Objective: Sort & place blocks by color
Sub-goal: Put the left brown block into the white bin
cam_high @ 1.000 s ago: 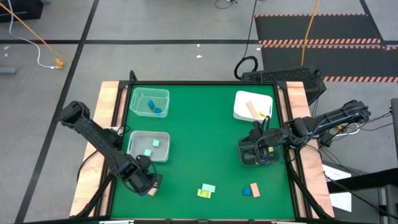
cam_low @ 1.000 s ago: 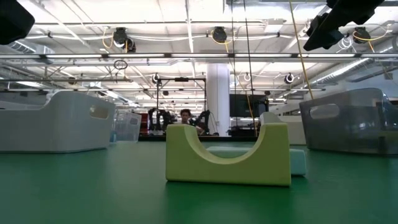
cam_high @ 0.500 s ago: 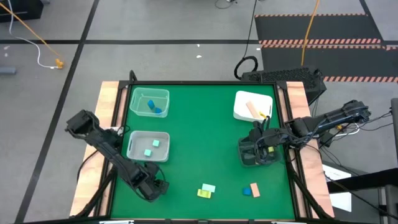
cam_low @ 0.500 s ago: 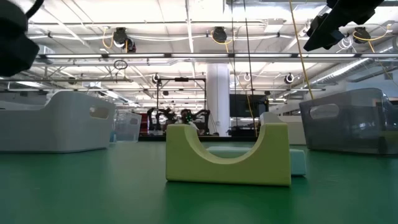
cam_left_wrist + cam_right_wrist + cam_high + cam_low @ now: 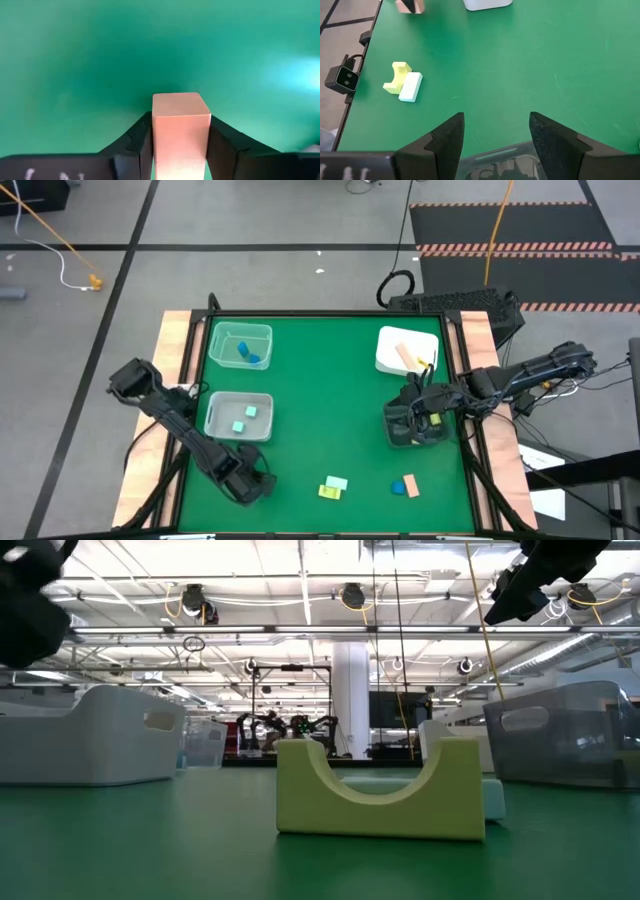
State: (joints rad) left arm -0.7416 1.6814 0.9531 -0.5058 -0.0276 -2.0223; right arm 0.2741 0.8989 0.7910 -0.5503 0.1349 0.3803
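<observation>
Since the earlier frame, my left end effector (image 5: 180,145) has closed on a tan wooden block (image 5: 180,127) above the green surface's (image 5: 330,420) near-left corner. Right end effector (image 5: 496,135) waits wide over the dark tray (image 5: 397,430). Yellow-green arch block (image 5: 326,491), mint bar (image 5: 337,481), blue and orange blocks remain unsorted.

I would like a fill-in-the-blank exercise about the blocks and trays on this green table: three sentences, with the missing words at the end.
1. The left hand grips a ____ block.
2. The yellow-green arch lies beside a ____ bar.
3. The clear tray at the table's far left corner holds only ____ blocks.
Missing words: tan; mint; blue.
</observation>
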